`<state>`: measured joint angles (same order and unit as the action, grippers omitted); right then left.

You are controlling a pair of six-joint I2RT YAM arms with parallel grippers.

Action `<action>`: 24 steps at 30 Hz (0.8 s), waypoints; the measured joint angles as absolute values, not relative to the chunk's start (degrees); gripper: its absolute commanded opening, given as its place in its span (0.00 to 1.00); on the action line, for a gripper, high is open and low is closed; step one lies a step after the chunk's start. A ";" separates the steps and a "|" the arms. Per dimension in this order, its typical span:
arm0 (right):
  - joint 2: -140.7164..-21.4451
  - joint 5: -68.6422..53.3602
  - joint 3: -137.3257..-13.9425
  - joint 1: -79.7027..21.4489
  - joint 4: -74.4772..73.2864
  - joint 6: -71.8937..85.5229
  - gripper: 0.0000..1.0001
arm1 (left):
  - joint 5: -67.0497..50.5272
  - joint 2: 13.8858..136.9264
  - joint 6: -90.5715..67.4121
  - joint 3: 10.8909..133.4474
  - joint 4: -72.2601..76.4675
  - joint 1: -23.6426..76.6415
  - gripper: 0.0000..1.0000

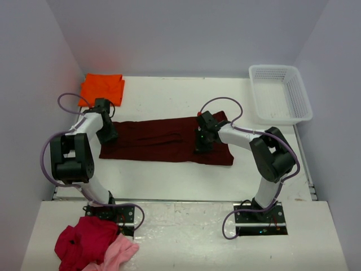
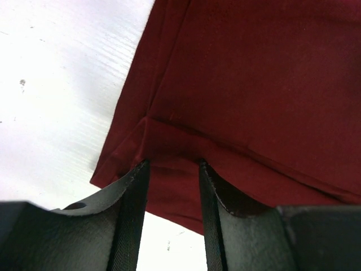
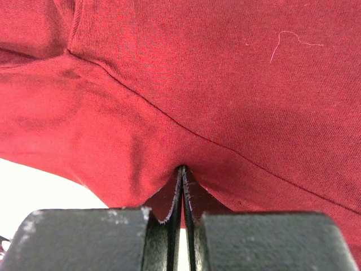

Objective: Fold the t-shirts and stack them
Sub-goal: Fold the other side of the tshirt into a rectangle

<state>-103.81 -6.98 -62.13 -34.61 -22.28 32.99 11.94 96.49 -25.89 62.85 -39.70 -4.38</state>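
The dark maroon t-shirt (image 1: 163,141) lies as a long folded strip across the middle of the table. The orange t-shirt (image 1: 102,88) sits folded at the back left corner. My left gripper (image 1: 109,135) stands over the strip's left end. In the left wrist view it (image 2: 174,164) is open, its tips resting at the maroon cloth (image 2: 254,84) near a folded corner, with bare table showing between the fingers. My right gripper (image 1: 201,148) is at the strip's near edge, right of centre. In the right wrist view it (image 3: 183,168) is shut, pinching a puckered fold of the maroon cloth (image 3: 225,73).
A white plastic basket (image 1: 273,69) stands at the back right. A crimson garment (image 1: 84,240) and a light pink one (image 1: 115,254) lie heaped on the near ledge by the left arm's base. Walls close in the table on three sides.
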 measured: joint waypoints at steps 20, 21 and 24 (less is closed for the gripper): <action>-103.90 -7.11 -62.13 -34.61 -22.20 33.01 0.00 | 11.73 98.43 -25.91 62.85 -39.72 -4.75 0.00; -103.90 -7.11 -62.13 -34.61 -22.20 33.01 0.00 | 11.90 98.26 -25.91 62.89 -39.81 -4.82 0.00; -103.94 -7.18 -62.13 -34.61 -22.13 33.01 0.00 | 12.67 97.21 -25.96 63.13 -40.05 -4.86 0.00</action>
